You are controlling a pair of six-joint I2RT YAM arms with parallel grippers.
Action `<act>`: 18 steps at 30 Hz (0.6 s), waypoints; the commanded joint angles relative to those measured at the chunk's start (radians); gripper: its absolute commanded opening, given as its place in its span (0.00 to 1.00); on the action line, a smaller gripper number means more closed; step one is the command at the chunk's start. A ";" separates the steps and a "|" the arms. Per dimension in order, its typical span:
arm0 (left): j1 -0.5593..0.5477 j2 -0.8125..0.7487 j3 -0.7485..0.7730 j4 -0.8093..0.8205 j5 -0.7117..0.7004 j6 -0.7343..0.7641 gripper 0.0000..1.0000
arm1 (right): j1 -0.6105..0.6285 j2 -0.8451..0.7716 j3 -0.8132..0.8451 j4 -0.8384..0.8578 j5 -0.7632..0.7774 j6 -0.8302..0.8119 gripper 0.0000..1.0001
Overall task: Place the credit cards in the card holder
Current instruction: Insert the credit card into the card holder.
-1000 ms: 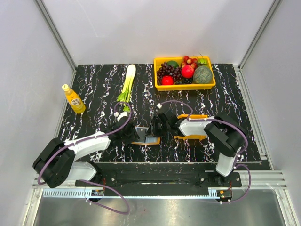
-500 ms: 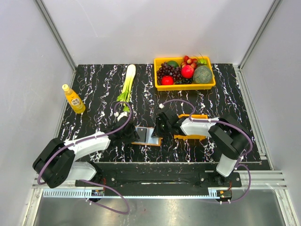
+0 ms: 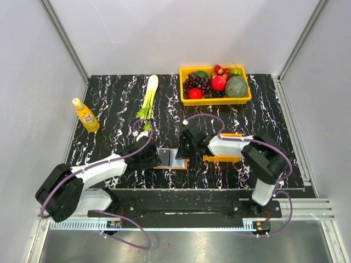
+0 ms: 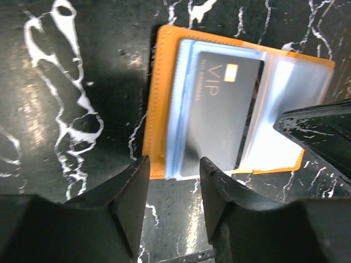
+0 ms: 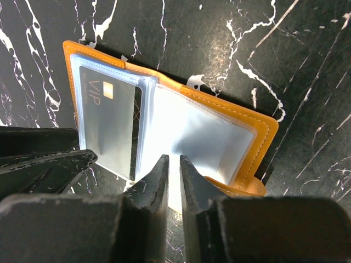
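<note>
Little has moved since a second ago: the right pincer has pulled slightly back from over the card holder. It lies open on the table between both arms, one dark card already in its left clear sleeve. The left pincer stands apart at the near edge. The right fingers are almost together over the sleeves; whether they pinch one, I cannot tell. I think the left should press the holder flat while a sleeve mouth is lifted gently.

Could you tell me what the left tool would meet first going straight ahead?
Probably the card holder: its near edge lies between the open jaws of the left tool; the sleeved VIP card comes next, height unclear.
</note>
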 commanded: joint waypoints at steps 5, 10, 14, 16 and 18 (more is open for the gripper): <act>0.001 -0.126 0.045 -0.136 -0.093 0.019 0.51 | 0.025 0.003 0.039 -0.051 0.065 -0.033 0.18; 0.000 -0.173 0.078 -0.088 -0.044 0.052 0.51 | 0.033 -0.003 0.048 -0.059 0.074 -0.036 0.18; 0.001 -0.187 0.072 -0.013 0.021 0.083 0.49 | 0.034 -0.002 0.055 -0.057 0.074 -0.036 0.18; 0.000 -0.167 0.075 -0.011 0.030 0.078 0.47 | 0.036 0.002 0.057 -0.059 0.073 -0.035 0.18; 0.000 -0.140 0.075 -0.022 0.024 0.059 0.46 | 0.036 0.002 0.056 -0.059 0.073 -0.035 0.18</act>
